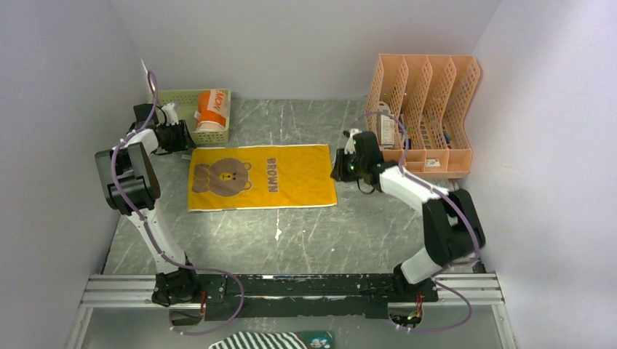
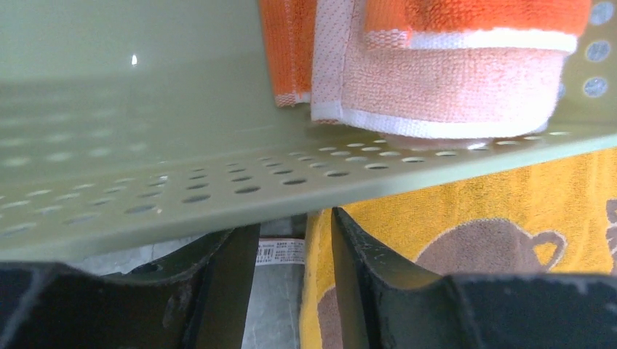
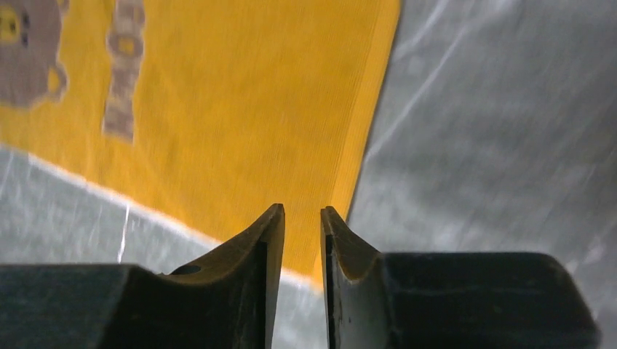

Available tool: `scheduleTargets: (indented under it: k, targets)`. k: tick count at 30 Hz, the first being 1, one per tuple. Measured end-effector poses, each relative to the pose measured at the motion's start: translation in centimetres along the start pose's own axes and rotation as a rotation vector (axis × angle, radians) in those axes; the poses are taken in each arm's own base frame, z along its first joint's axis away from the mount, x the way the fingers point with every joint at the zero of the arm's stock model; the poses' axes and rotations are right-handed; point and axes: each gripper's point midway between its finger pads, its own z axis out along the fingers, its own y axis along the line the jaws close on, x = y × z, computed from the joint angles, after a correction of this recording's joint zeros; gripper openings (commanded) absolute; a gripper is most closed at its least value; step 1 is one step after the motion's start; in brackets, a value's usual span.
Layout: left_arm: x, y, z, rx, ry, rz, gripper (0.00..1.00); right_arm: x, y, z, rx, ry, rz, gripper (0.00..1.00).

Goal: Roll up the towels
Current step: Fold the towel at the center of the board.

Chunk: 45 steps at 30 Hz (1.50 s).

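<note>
Towels: the orange towel (image 1: 212, 109) sits rolled inside the green basket (image 1: 174, 97), my left gripper (image 2: 295, 222) half-open and empty at its front wall. Before the basket the yellow towel (image 1: 291, 178) lies flat on the counter (image 1: 364, 233), and I expect it to be soft and limp. I'd pinch its far short edge, by my narrowly parted, empty right gripper (image 3: 302, 211).

Striped cloth (image 1: 265, 341) cropped; orange towel (image 1: 212, 107) lettering partly hidden.

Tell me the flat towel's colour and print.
The towel is yellow with a brown bear and brown "BROWN" lettering; clearest in the top view.
</note>
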Motion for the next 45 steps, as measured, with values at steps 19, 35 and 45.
scheduleTargets:
  k: [19,35,45]
  targets:
    - [-0.1,-0.3,1.1,0.053,-0.023,0.033,0.07,-12.5,-6.9,14.8,0.003,-0.166,-0.069,0.35]
    - [0.0,-0.2,1.1,0.048,-0.021,0.048,0.07,-11.6,-6.8,16.0,-0.045,-0.158,-0.108,0.28]
    - [0.0,-0.2,1.1,0.048,-0.020,0.048,0.07,-10.3,-5.8,15.2,-0.100,-0.153,-0.088,0.31]
